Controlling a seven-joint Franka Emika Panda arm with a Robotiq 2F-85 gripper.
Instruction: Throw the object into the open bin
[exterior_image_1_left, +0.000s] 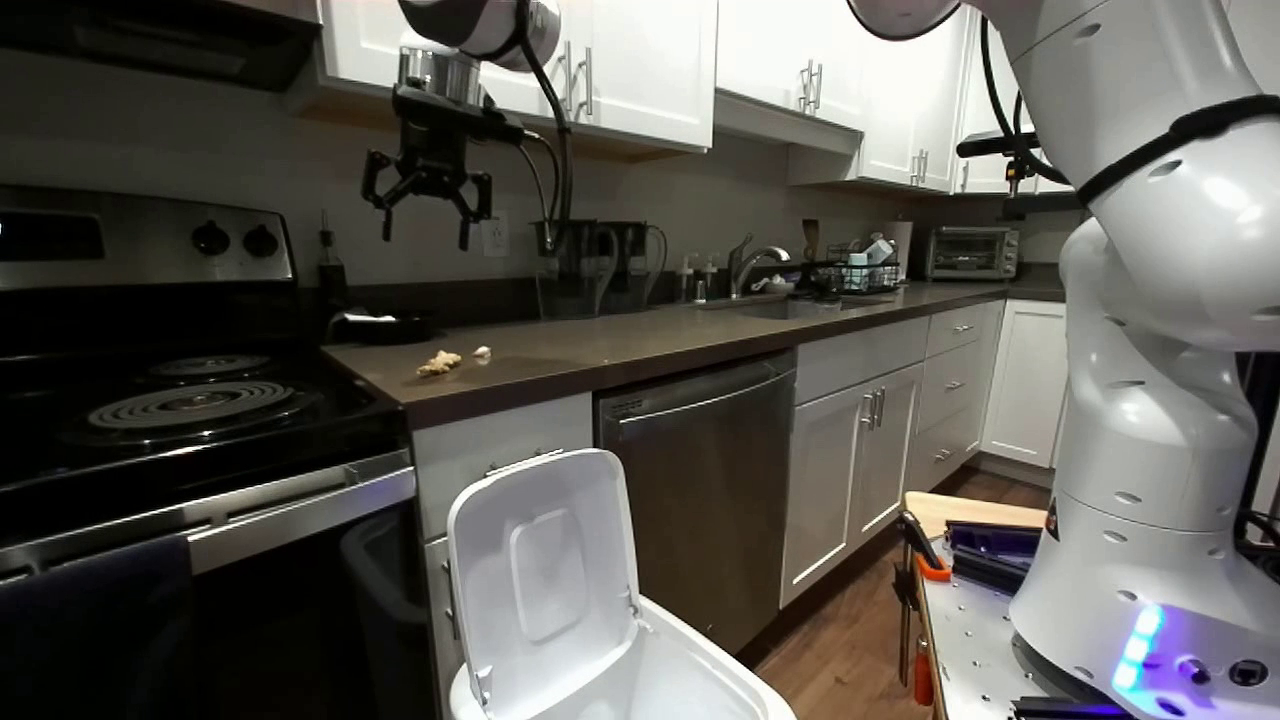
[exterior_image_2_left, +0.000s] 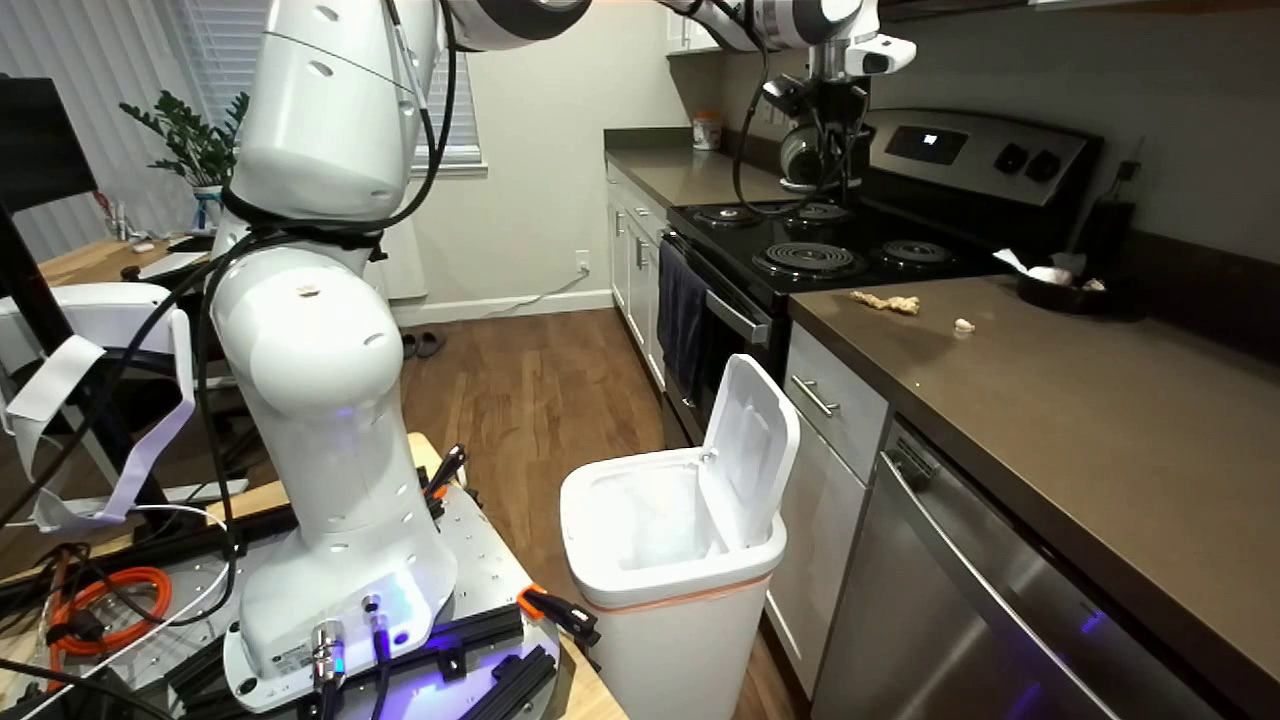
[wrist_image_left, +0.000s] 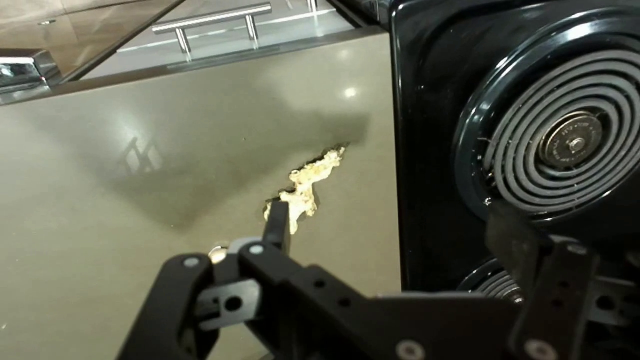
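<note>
The pincer (exterior_image_1_left: 426, 232) hangs in the air, well above the counter (exterior_image_2_left: 1080, 400), its fingers (exterior_image_1_left: 387, 226) spread wide apart. In the wrist view one fingertip covers part of a knobbly tan piece (wrist_image_left: 302, 197) on the counter, and the other finger shows in front of the black stove (wrist_image_left: 425, 240). The tan piece looks like ginger root and lies near the counter's stove-side edge. A small off-white bit (exterior_image_2_left: 963, 326) rests near it, the two not touching, with the tan piece closer to the stove; in the wrist view the pincer partly hides this bit. Which of them the task calls the object I cannot tell, but both lie on the counter, visible in both exterior views.

The white bin (exterior_image_2_left: 680, 650) stands just beside the cabinet front (exterior_image_2_left: 820, 535) below the counter, its lid (exterior_image_2_left: 758, 450) raised nearly upright on the cabinet side, so that the mouth is uncovered.

Toward the back of the counter, near the stove, a dark dish (exterior_image_2_left: 1065, 297) holds pale things too small to make out. Farther along the counter are two dark pitchers (exterior_image_1_left: 572, 265) and a faucet (exterior_image_1_left: 762, 256). A dark towel (exterior_image_2_left: 682, 310) hangs on the stove's front, and a stainless dishwasher (exterior_image_1_left: 700, 490) sits under the counter
</note>
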